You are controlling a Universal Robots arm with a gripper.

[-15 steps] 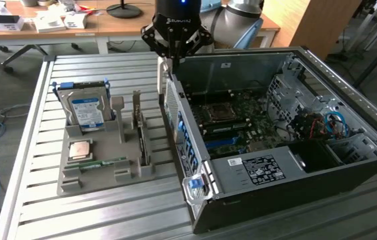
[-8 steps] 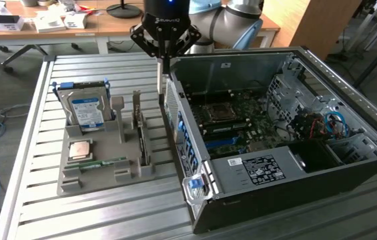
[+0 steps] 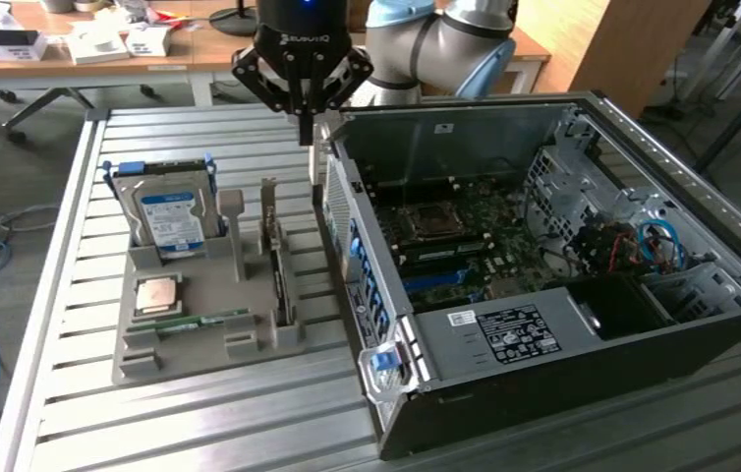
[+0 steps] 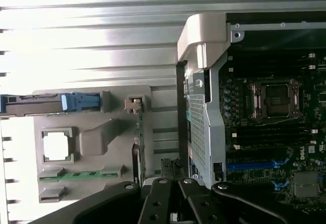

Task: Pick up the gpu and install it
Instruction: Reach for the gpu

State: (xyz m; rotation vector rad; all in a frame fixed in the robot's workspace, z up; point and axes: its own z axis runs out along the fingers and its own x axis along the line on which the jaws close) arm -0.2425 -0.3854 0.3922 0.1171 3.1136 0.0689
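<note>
1. Hanging over the far end of the bench, the gripper point(image 3: 305, 136) is showing its fingers pressed together, with nothing held between them.
2. The gpu point(image 3: 275, 265) is standing on its long edge in a slot of the grey tray point(image 3: 147, 366), untouched, with its silver bracket point(image 3: 268, 202) rising at the far end.
3. From the gripper, the gpu is lying lower, nearer the exterior camera and a little toward the exterior view's left. The two are well apart, and the bracket end is the end nearest the fingers.
4. Its long axis is running from far to near, roughly parallel with the side wall of the open case point(image 3: 384, 295). The gpu is sitting just beside that wall, between it and the hard drive point(image 3: 167, 211).
5. In the wrist view, the gpu point(image 4: 137, 147) is appearing as a thin edge, offset to one side of the gripper point(image 4: 172, 183). The gripper seems to be hanging over the gap between tray point(image 4: 91, 132) and case point(image 4: 204, 112) rather than over the gpu.
6. Judging by this, the pick-up is not yet done and the gripper must open to straddle the gpu's thin edge.
</note>
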